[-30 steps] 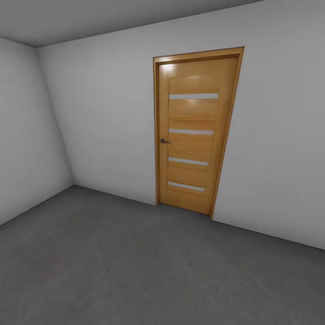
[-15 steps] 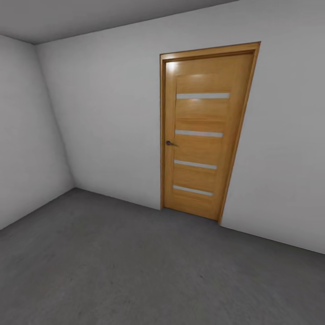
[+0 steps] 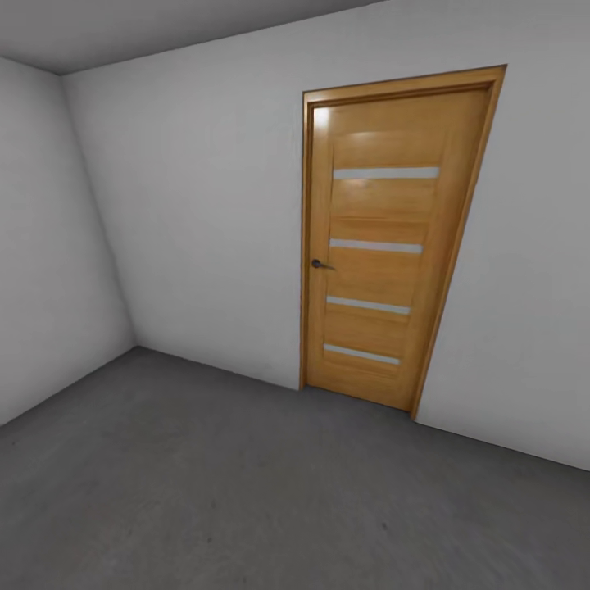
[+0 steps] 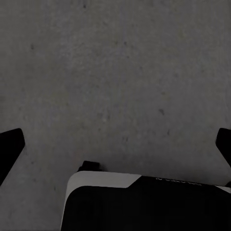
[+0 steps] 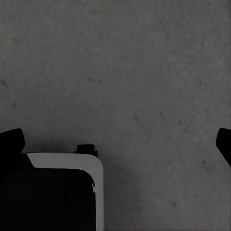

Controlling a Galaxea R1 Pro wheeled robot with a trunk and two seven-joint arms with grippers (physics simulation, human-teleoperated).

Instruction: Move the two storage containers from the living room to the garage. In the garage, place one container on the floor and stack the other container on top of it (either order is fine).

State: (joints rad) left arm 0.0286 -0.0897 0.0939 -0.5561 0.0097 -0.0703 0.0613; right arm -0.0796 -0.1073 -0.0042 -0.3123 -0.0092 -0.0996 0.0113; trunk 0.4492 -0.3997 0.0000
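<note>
We face a closed wooden door [image 3: 385, 246] across grey floor [image 3: 246, 492]. Left tool [image 4: 115, 142] and right tool [image 5: 115, 144] hang released, empty, pointing down at concrete, so we judge we are in transit with nothing carried.

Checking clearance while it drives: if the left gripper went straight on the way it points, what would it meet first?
Most likely the floor: the left gripper is open, nothing between its fingertips, pointing at bare grey concrete. How far off it lies is unclear.

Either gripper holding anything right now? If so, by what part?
Nothing held. The left gripper and right gripper both have their fingers spread wide, with bare concrete floor between them.
</note>
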